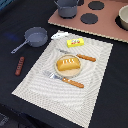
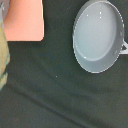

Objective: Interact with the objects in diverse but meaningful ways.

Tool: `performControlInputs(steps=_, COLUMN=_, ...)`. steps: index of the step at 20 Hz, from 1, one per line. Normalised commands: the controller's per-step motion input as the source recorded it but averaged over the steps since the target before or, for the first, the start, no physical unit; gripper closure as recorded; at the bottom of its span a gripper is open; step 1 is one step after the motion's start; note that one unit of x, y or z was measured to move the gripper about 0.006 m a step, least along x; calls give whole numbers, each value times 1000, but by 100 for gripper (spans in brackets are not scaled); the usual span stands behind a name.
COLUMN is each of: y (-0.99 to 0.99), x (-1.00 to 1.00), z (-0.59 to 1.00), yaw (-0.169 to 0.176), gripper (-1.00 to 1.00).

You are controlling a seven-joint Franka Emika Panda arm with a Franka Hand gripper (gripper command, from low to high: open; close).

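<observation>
In the exterior view a golden bread loaf [image 1: 68,63] lies on a small plate in the middle of a striped placemat [image 1: 95,85]. An orange-handled fork [image 1: 65,79] lies in front of it and an orange-handled knife [image 1: 80,55] behind it. A yellow butter block [image 1: 76,43] and a white fish [image 1: 59,35] rest at the mat's far edge. The grey long-handled saucepan [image 1: 36,36] stands on the black cloth at the exterior view's left, with the red-brown sausage [image 1: 19,65] nearer the front. The wrist view looks straight down on the empty saucepan [image 2: 97,35]. No gripper shows in the exterior view.
A pink toy stove board [image 1: 107,27] with dark burners fills the back, carrying a grey pot [image 1: 66,7] and a pale bowl [image 1: 123,17]. Its corner [image 2: 22,20] and a gripper finger appear in the wrist view. The table's front edge runs along the lower left.
</observation>
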Motion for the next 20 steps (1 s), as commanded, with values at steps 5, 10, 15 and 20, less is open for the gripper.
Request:
performControlInputs(steps=5, y=-89, x=46, z=-64, yaw=1, gripper=-100)
performControlInputs(steps=10, y=-210, x=33, z=-225, yaw=1, gripper=-100)
performControlInputs(steps=15, y=-201, x=14, z=-525, yaw=3, gripper=-100)
performControlInputs(steps=20, y=-102, x=-7, z=-548, yaw=15, gripper=-100)
